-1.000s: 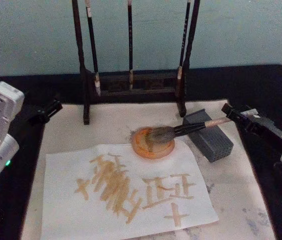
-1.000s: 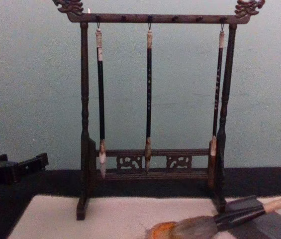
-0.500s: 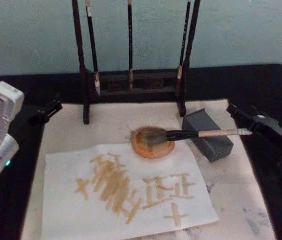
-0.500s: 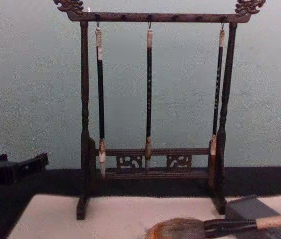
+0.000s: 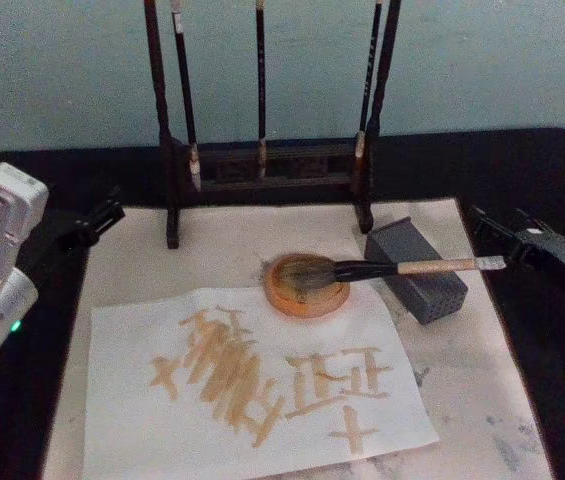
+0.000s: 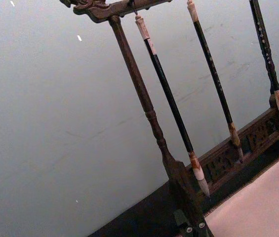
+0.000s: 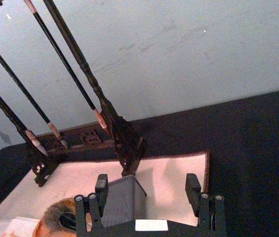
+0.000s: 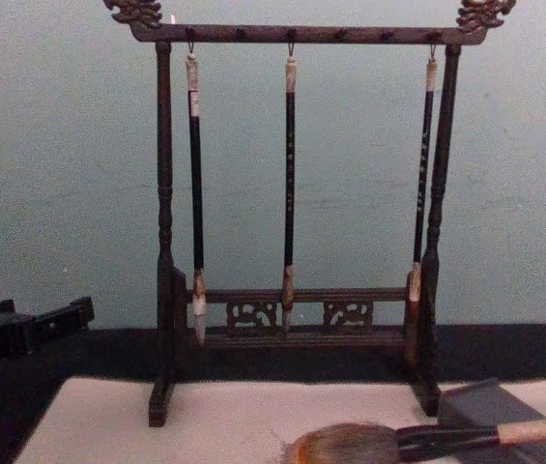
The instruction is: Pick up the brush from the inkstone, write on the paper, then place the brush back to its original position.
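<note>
Brush [image 5: 382, 268] lies flat, bristle head in the round orange inkstone [image 5: 307, 285], handle running toward 3 o'clock across the top of the grey block [image 5: 417, 268]. Pale handle tip overhangs the block's far side and stops just short of the right gripper [image 5: 497, 232].

Right gripper sits at 3 o'clock off the mat, over black table [image 5: 552, 170]. In the right wrist view its two fingers [image 7: 101, 190] stand well apart, nothing between them; the block shows through the gap. Not touching the brush.

Paper [image 5: 252, 385] lies at 6 o'clock of the inkstone, its top edge tucked against the dish, covered in tan strokes. It rests on a cream mat [image 5: 212, 245]. Bare mat shows between the paper and the mat's right border.

Wooden rack [image 8: 292, 193] stands at 12 o'clock on the mat's back edge, three thin brushes [image 8: 289, 184] hanging from it.

Left gripper [image 5: 97, 222] parked at 9 o'clock, at the mat's left edge, clear of everything. Its fingers are open.

Chest view cuts off the inkstone at the bottom border.
</note>
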{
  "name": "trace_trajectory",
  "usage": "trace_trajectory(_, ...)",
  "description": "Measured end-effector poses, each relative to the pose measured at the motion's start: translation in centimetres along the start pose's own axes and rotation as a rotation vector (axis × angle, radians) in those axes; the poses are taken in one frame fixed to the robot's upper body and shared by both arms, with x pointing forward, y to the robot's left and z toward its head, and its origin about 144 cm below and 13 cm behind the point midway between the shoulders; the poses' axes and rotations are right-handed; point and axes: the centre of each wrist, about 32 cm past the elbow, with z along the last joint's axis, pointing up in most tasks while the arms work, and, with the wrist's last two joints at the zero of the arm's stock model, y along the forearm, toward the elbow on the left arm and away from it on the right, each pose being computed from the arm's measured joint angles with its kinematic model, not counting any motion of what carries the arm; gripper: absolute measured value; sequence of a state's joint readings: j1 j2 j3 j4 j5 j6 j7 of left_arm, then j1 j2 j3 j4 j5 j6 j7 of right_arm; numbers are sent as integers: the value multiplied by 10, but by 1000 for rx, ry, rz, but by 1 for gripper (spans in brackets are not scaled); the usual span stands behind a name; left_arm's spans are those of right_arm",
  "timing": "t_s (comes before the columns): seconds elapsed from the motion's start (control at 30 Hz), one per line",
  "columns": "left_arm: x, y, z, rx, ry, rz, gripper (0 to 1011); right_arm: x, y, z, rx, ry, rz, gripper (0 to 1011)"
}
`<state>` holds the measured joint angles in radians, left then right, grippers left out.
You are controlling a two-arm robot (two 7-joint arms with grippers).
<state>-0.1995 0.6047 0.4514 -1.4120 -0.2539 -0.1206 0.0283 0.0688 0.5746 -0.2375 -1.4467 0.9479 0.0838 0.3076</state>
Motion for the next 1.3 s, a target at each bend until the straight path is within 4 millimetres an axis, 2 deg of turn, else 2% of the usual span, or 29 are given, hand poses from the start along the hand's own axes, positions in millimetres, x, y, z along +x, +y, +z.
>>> trace_trajectory(0.8, 0, 0, 0, 0, 0, 0, 1002, -12, -27, 14, 44, -226, -37, 1008)
trace_trajectory(1.07, 0, 0, 0, 0, 0, 0, 1000, -26, -36, 13, 60, -310, -14, 1006)
trace_trajectory(1.3, 0, 0, 0, 0, 0, 0, 1002, -48, -48, 6, 82, -508, 2, 1008)
